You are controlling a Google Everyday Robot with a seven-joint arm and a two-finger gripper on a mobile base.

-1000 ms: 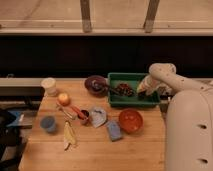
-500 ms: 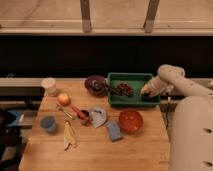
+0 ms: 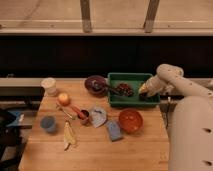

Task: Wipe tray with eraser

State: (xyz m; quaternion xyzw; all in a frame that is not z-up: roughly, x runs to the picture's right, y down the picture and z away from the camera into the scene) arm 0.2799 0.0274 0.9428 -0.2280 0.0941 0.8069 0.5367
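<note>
The green tray (image 3: 133,78) stands at the back right of the wooden table. A dark reddish lump (image 3: 123,89) lies in its middle. My gripper (image 3: 144,91) reaches down from the right into the tray's right end, low over its floor. A small dark shape (image 3: 144,97) sits just under the gripper tip and looks like the black eraser. I cannot tell whether it is held.
A dark bowl (image 3: 94,84) touches the tray's left side. An orange bowl (image 3: 130,120) and a blue sponge (image 3: 114,130) lie in front of the tray. A white cup (image 3: 49,86), apple (image 3: 63,99), red-handled tool (image 3: 77,111), blue cup (image 3: 48,123) and banana (image 3: 68,136) lie to the left.
The arm's elbow has shifted a little to the right. The gripper has stayed at the tray's right end, moving only slightly.
</note>
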